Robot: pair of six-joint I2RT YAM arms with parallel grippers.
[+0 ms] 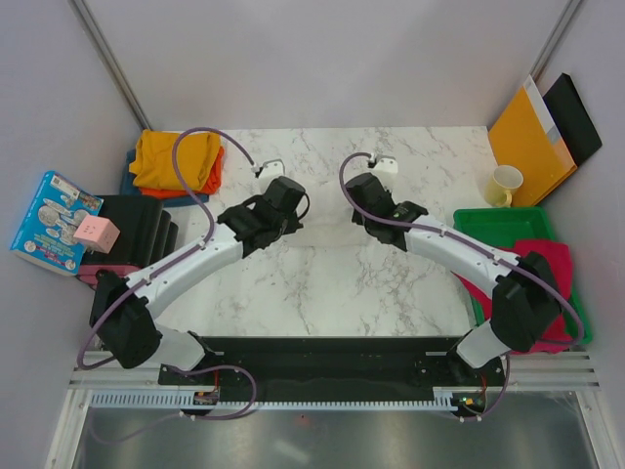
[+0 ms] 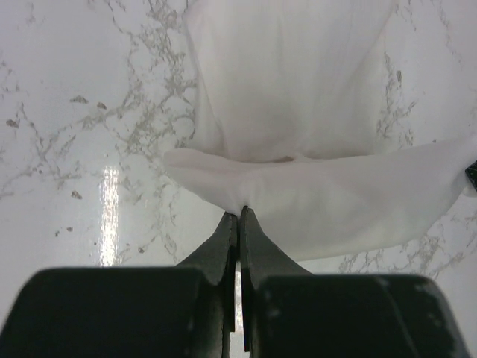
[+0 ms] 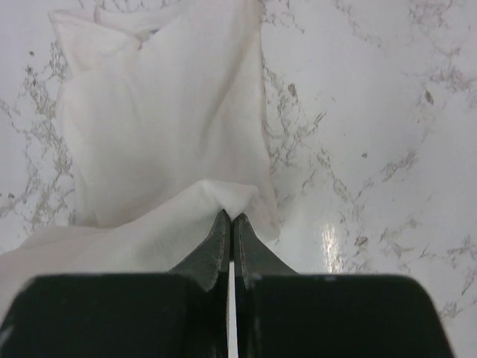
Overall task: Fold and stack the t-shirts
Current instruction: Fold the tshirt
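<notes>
The white t-shirt (image 2: 298, 97) lies partly folded on the marble table, and both grippers hold it. My left gripper (image 2: 240, 211) is shut on a raised fold of its edge. My right gripper (image 3: 231, 215) is shut on another pinched-up corner of the white t-shirt (image 3: 164, 112). In the top view the two grippers (image 1: 276, 208) (image 1: 376, 208) face each other over the table's middle, where the white cloth hardly stands out from the marble. A mustard yellow t-shirt (image 1: 174, 158) lies on an orange one (image 1: 211, 179) and a blue one (image 1: 128, 182) at the back left. A crimson-pink t-shirt (image 1: 547, 262) lies at the right.
A green tray (image 1: 493, 221) holds the crimson-pink shirt at the right edge. Behind it are a pale cup (image 1: 505, 185), an orange-yellow envelope (image 1: 527, 137) and a black folder (image 1: 578, 115). At the left are a blue box (image 1: 49, 223), a pink cube (image 1: 96, 233) and black blocks (image 1: 145, 227).
</notes>
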